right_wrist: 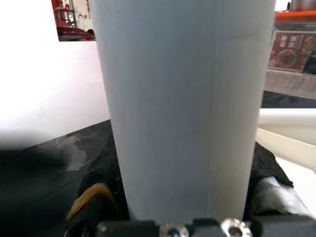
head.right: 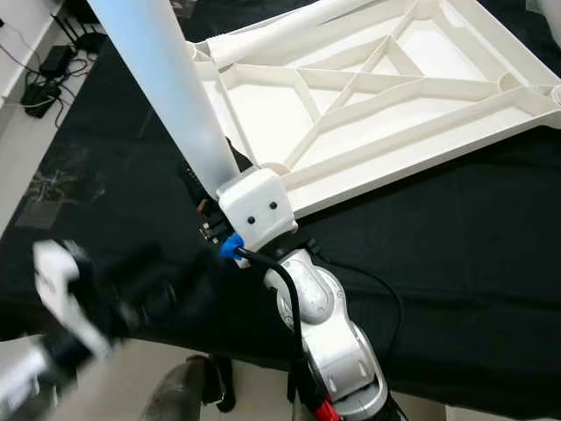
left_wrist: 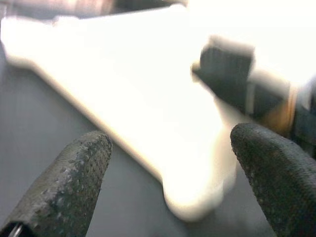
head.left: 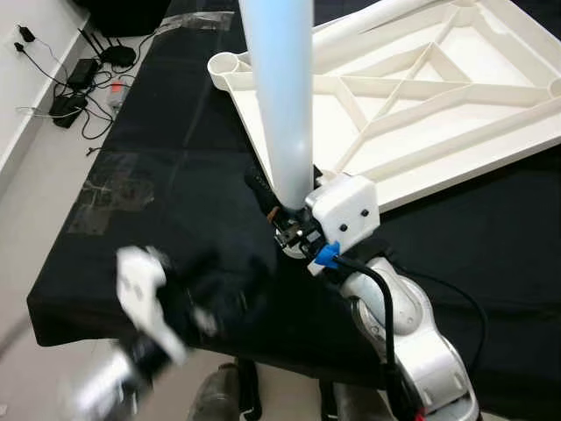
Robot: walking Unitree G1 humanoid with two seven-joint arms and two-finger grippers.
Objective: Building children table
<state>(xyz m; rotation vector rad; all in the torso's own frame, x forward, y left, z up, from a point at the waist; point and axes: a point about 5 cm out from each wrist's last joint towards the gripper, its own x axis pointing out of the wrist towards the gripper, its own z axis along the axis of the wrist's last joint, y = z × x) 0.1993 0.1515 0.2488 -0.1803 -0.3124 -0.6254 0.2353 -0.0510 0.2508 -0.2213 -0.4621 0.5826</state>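
Left eye view, contents as follows.

Table (head.left: 175,132): draped in black cloth, carrying all task parts.

Tabletop panel (head.left: 438,96): white plastic, lying upside down with its ribbed underside up, toward the far right part of the table. One round leg socket (head.left: 230,63) shows at its far left corner; the near corner sits just beside the right gripper.

Table leg (head.left: 282,88): pale blue-white tube, standing nearly upright, its lower end at the near corner of the tabletop panel.

Right gripper (head.left: 285,215): clamped around the lower end of the table leg; in the right wrist view the black fingers (right_wrist: 101,173) press against either side of the tube. White wrist housing and blue connector sit just behind it.

Left gripper (head.left: 223,289): blurred, low over the near edge of the table, left of the right gripper. In the left wrist view its two fingertips (left_wrist: 74,177) stand wide apart with nothing between them.

Cables and chargers (head.left: 79,83): on the floor beside the table's left edge, against the wall.
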